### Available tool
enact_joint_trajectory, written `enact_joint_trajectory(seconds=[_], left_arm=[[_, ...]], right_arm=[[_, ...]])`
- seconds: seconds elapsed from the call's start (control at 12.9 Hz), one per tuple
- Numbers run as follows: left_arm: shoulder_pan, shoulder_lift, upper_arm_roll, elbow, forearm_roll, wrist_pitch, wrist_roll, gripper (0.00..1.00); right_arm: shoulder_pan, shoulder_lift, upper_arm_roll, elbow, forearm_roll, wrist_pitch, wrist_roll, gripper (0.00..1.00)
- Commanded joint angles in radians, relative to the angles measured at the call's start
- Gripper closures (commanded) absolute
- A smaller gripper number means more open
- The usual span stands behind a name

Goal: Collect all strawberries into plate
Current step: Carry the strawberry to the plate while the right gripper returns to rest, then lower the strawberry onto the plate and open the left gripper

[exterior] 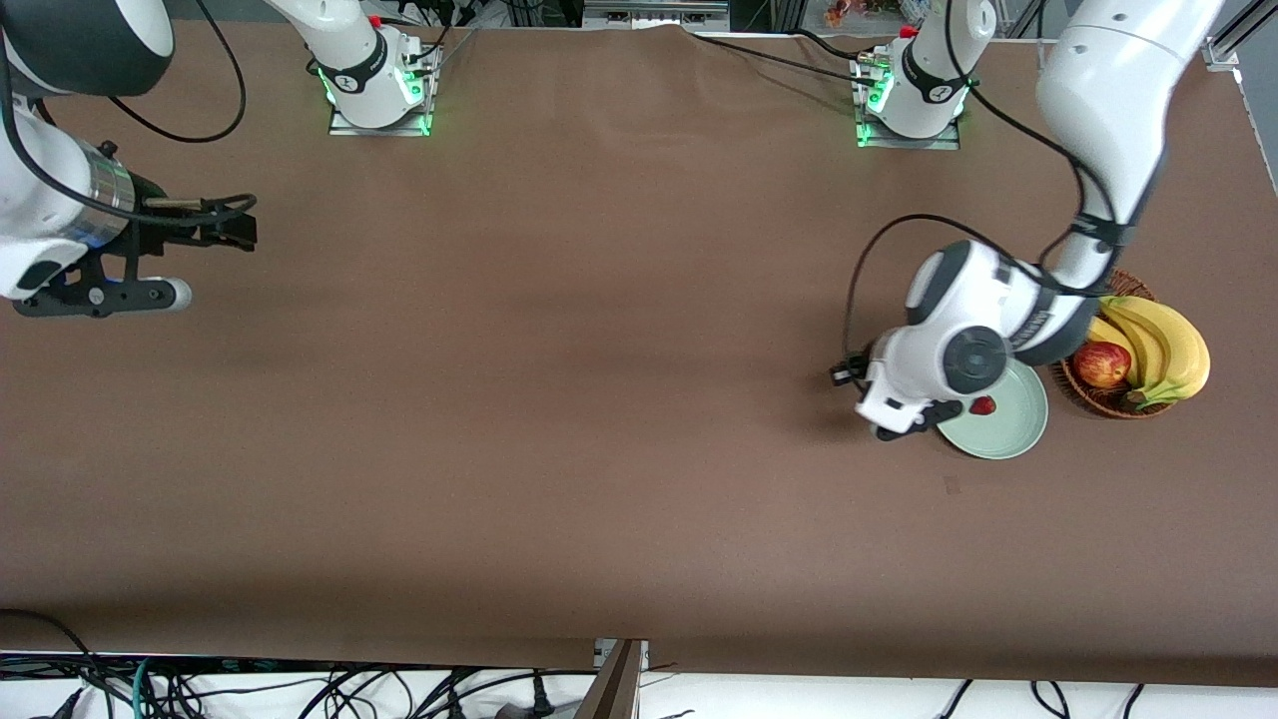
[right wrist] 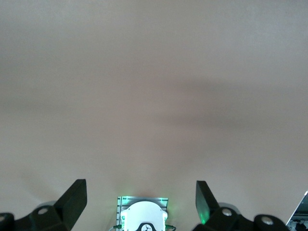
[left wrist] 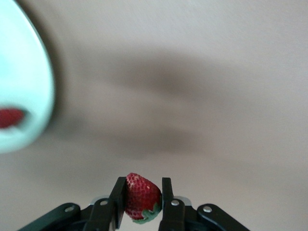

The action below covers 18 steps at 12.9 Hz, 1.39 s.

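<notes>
My left gripper is shut on a strawberry, a small red berry with a green cap, pinched between both fingers. It hangs over the brown table just beside the rim of the pale mint-green plate, on the side toward the right arm's end. In the front view the left wrist hides this gripper's berry. Another strawberry lies in the plate and shows in the left wrist view too. My right gripper waits open and empty over the table's right-arm end.
A brown wicker basket stands beside the plate, toward the left arm's end, holding bananas and a red-yellow apple. The two arm bases stand along the table edge farthest from the front camera.
</notes>
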Motion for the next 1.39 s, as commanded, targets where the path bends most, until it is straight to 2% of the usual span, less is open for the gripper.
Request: enact_joint_trajectory(seconds=[0.0, 0.23, 0.31, 0.39, 0.46, 0.7, 1.01, 1.16, 1.32], left_arm=[[0.115, 0.002, -0.006, -0.002, 0.000, -0.016, 0.399, 0.96], [0.218, 0.058, -0.006, -0.001, 0.000, 0.045, 0.718, 0.95], [0.233, 0.072, -0.006, -0.002, -0.002, 0.067, 0.788, 0.84], [0.238, 0.075, -0.006, -0.001, 0.000, 0.070, 0.816, 0.55], [0.238, 0.074, -0.006, -0.001, -0.002, 0.072, 0.816, 0.01], [0.233, 0.045, -0.011, 0.001, 0.000, 0.062, 0.814, 0.00], [0.230, -0.133, -0.023, 0.022, 0.000, 0.027, 0.808, 0.00], [0.233, -0.196, -0.023, 0.106, -0.002, -0.075, 0.810, 0.00], [0.218, -0.210, -0.027, 0.291, -0.004, -0.305, 0.805, 0.00]], right_arm=[[-0.055, -0.128, 0.055, -0.164, -0.001, 0.079, -0.003, 0.00], [-0.067, -0.197, 0.061, -0.161, -0.002, 0.091, -0.001, 0.00], [-0.076, -0.203, 0.062, -0.160, -0.002, 0.091, -0.001, 0.00], [-0.084, -0.202, 0.062, -0.161, 0.013, 0.113, 0.000, 0.00], [-0.087, -0.200, 0.062, -0.161, 0.039, 0.102, 0.002, 0.00], [-0.087, -0.199, 0.062, -0.164, 0.050, 0.079, 0.031, 0.00], [-0.087, -0.183, 0.053, -0.146, 0.047, 0.081, 0.025, 0.00], [-0.089, -0.170, 0.053, -0.129, 0.048, 0.081, 0.020, 0.00], [-0.089, -0.154, 0.053, -0.105, 0.048, 0.078, 0.018, 0.00]])
